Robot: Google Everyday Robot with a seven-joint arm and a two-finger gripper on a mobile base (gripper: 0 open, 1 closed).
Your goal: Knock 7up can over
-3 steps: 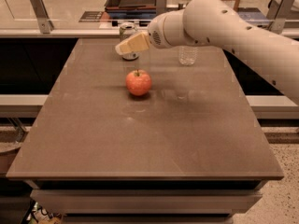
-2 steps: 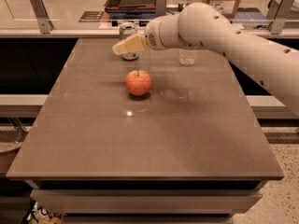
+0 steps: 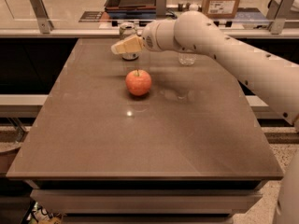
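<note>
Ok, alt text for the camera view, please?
The robot's arm reaches across a brown table from the right, its pincer in front of an upright 7up can near the far edge. A red apple sits nearer the camera, apart from both.

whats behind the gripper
The 7up can stands upright just behind the gripper, near the far edge of the table. Its top and base show; the gripper covers its middle, so contact cannot be seen.
</note>
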